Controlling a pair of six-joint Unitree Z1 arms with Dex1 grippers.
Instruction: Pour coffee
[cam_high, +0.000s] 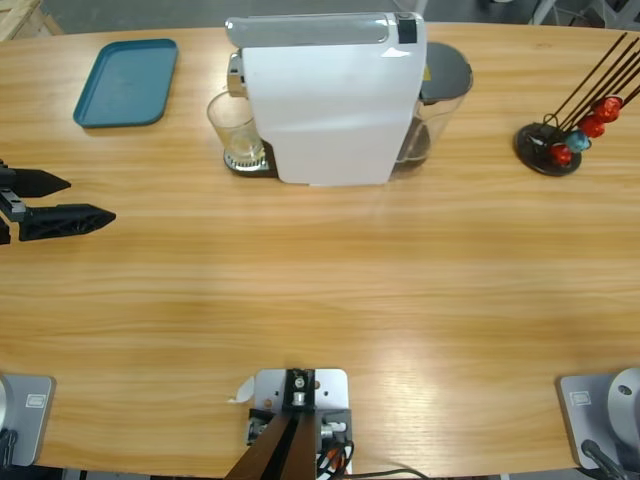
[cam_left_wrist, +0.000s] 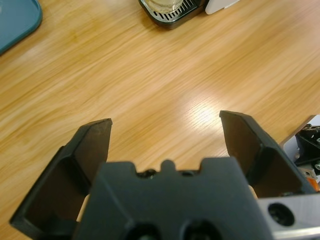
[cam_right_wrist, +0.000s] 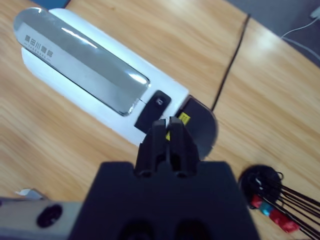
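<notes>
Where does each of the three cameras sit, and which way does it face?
High view: fixed above, looking down on the long wooden table; the left hand enters at the left edge.
Left wrist view: low over the table, looking past its open left hand toward the clear drinking glass.
Right wrist view: high, looking down past the shut right hand.
High and right wrist views share the white box-shaped coffee machine.

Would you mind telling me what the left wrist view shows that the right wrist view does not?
Of the two, only the left wrist view shows the open left claw and the base of the glass on the drip grate. Of the two, only the right wrist view shows the shut right claw, the machine's silver lid, its black cable and the capsule rack. Both show the white coffee machine and the wooden table.
</notes>
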